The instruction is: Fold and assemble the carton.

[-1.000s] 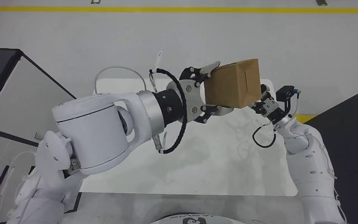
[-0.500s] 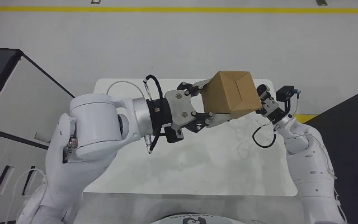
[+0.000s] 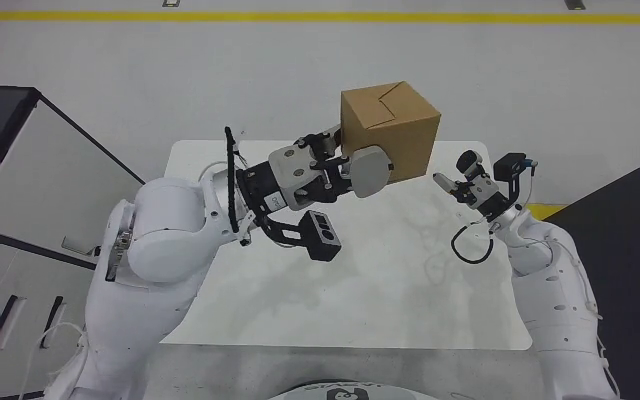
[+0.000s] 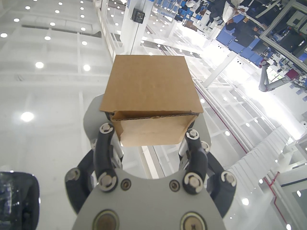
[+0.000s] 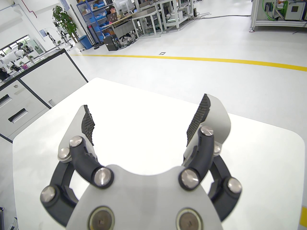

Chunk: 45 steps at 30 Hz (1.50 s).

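Carton (image 3: 390, 130): raised above tabletop (image 3: 400, 290), 12 o'clock edge.
Left end effector (image 3: 355, 155): pinching carton's sides.
Right end effector (image 3: 452, 172): spread, 2 o'clock, apart from carton.

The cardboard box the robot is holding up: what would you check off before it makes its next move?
1. Carton gripped: ok, the left gripper is shut on its sides, holding it off the table.
2. Upward-facing flaps closed: ok, they interlock in the top view.
3. End facing the left gripper closed: cannot tell; one flap shows there in the left wrist view.
4. Right gripper free to help: ok, open and empty.
5. Gap between right gripper and carton: ok, they are apart.
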Each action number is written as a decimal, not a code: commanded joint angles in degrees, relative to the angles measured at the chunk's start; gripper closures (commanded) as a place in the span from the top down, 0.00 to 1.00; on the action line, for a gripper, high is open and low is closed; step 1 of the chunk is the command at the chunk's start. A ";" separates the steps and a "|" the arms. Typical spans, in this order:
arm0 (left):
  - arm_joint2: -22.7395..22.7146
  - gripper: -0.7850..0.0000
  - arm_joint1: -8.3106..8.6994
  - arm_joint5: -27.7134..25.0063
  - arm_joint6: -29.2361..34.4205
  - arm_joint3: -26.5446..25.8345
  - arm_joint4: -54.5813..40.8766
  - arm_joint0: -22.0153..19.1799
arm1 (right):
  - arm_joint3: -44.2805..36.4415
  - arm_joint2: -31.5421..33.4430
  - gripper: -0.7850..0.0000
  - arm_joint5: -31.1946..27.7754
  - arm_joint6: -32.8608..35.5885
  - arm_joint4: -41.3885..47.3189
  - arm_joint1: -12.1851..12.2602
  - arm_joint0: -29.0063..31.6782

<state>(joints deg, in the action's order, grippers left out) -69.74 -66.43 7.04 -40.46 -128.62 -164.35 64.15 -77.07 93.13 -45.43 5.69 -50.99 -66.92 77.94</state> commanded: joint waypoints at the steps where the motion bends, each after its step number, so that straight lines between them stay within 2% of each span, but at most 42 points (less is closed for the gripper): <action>1: -0.41 0.00 -0.06 0.39 0.77 0.30 -2.55 0.39 | 0.00 0.00 1.00 0.00 0.00 0.00 0.00 0.00; 9: -1.05 0.00 -0.25 0.81 2.18 0.83 -7.98 1.23 | 0.00 0.00 1.00 0.00 0.00 0.00 0.00 0.00; 17: -1.67 0.00 -0.18 0.78 1.59 0.13 -6.97 1.47 | 0.00 0.00 1.00 0.00 0.00 0.00 0.00 0.00; 19: -1.76 0.00 -0.09 2.47 0.89 -0.15 -4.96 1.06 | 0.00 0.00 1.00 0.00 0.00 0.00 0.00 0.00; 25: -1.38 0.00 0.58 9.76 -4.08 -1.87 11.15 -1.42 | 0.00 0.00 1.00 0.00 0.00 0.00 0.00 0.00; 28: -0.60 0.00 0.79 14.88 -4.12 -2.42 18.24 -2.74 | 0.00 0.00 1.00 0.00 0.00 0.00 0.00 0.00; 32: 0.81 0.00 0.98 24.69 -1.90 -2.47 25.51 -5.20 | 0.00 0.00 1.00 0.00 0.00 0.00 0.00 0.00; 41: 1.01 0.00 1.00 25.47 -1.58 -2.55 26.27 -5.33 | 0.00 0.00 1.00 0.00 0.00 0.00 0.00 0.00; 43: 0.54 0.00 1.04 27.68 1.69 -3.54 30.64 -5.41 | 0.00 0.00 1.00 0.00 0.00 0.00 0.00 0.00; 45: -0.10 0.00 1.15 32.99 6.01 -4.05 37.19 -6.56 | 0.00 0.00 1.00 0.00 0.00 0.00 0.00 0.00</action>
<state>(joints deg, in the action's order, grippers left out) -69.41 -65.31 36.71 -37.88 -132.72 -131.80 58.15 -77.07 93.13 -45.43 5.69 -50.99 -66.92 77.94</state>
